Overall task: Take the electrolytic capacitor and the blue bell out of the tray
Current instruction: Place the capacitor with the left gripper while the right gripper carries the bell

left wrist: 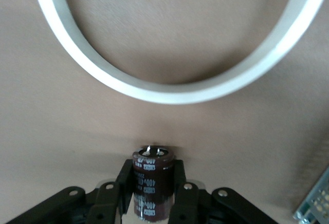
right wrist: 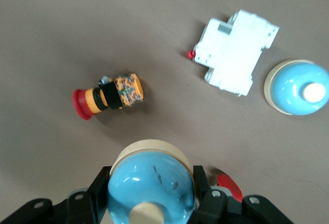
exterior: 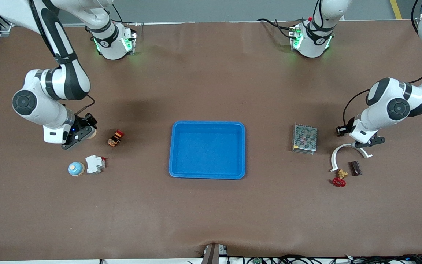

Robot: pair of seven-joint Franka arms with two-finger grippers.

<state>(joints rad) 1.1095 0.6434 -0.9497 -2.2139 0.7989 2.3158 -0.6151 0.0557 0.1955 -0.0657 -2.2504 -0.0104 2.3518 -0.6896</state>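
My left gripper [exterior: 365, 143] is shut on a dark brown capacitor [left wrist: 152, 183] and holds it just over the table, beside a white curved ring [left wrist: 180, 91]. In the front view the capacitor is hidden by the hand. My right gripper [exterior: 82, 134] is shut on a light-blue bell with a cream base [right wrist: 151, 183], well above the table at the right arm's end; the bell's edge shows in the front view [exterior: 92, 132]. A blue tray [exterior: 181, 161] lies at the table's middle, between the two grippers.
A second blue bell [exterior: 76, 168], a white breaker [exterior: 95, 164] and an orange push button [exterior: 115, 138] lie near my right gripper. A mesh power supply [exterior: 305, 138], the white ring [exterior: 337, 154], a second dark capacitor [exterior: 355, 168] and a red valve [exterior: 340, 179] lie near my left gripper.
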